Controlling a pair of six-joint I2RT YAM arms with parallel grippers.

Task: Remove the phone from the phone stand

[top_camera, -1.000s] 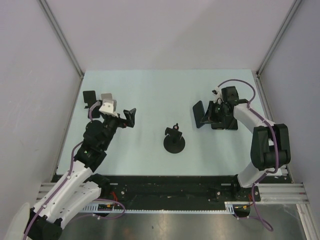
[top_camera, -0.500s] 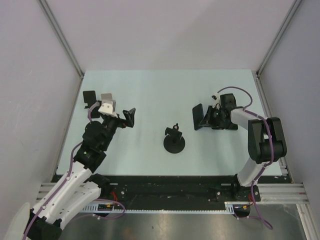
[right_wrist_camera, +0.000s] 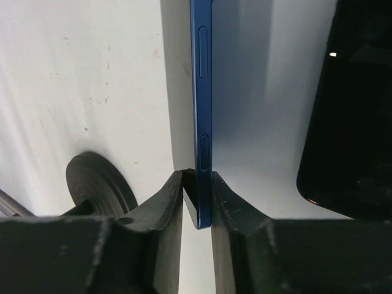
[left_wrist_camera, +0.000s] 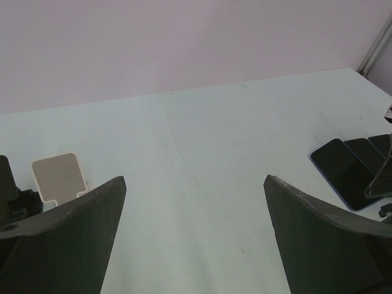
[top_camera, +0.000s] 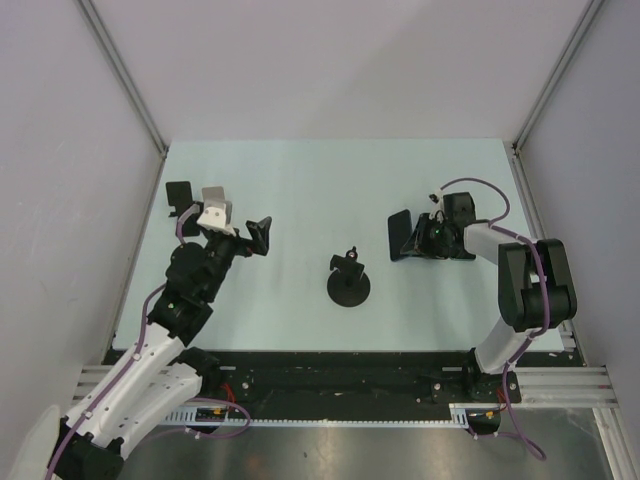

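The black phone stand stands empty at the table's middle, and its round base shows in the right wrist view. My right gripper is to its right, low over the table. It is opening around the blue phone, still edge-on between both fingers. The phone shows dark in the top view and at the right edge of the left wrist view. My left gripper is open and empty at the far left, and also shows in its wrist view.
A second dark phone lies flat just right of the blue one, under my right wrist. A small beige tag lies on the table by my left gripper. Grey walls close in the table on three sides.
My right arm has folded lower and its gripper, with the phone, has sunk slightly toward the table. The left arm has not moved.
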